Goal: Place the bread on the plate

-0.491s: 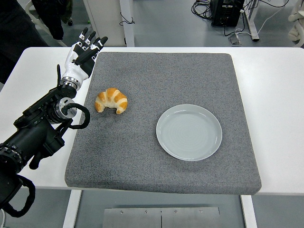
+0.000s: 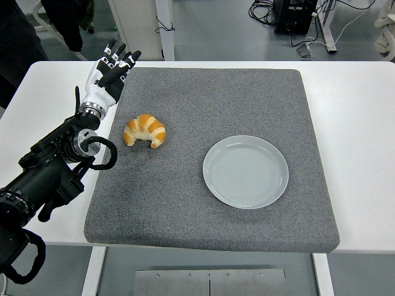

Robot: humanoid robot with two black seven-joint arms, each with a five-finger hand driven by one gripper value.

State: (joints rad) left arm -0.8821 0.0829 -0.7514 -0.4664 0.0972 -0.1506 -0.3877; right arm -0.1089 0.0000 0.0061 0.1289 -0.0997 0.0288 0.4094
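white table (image 2: 358,123). dark grey speckled mat (image 2: 210,185) on top. croissant (image 2: 145,130) golden orange-brown, paler cream bands across ridges, darker at tips. plate (image 2: 245,171) pale grey-blue, plain, faint concentric rings in glaze. left hand (image 2: 107,76) white across back, black fingers with small white marks on knuckles. left arm (image 2: 52,166) black, matte, black cable loop at wrist. floor (image 2: 222,31) beyond table grey. black cables (image 2: 265,9) and black box (image 2: 295,15) on floor at top.
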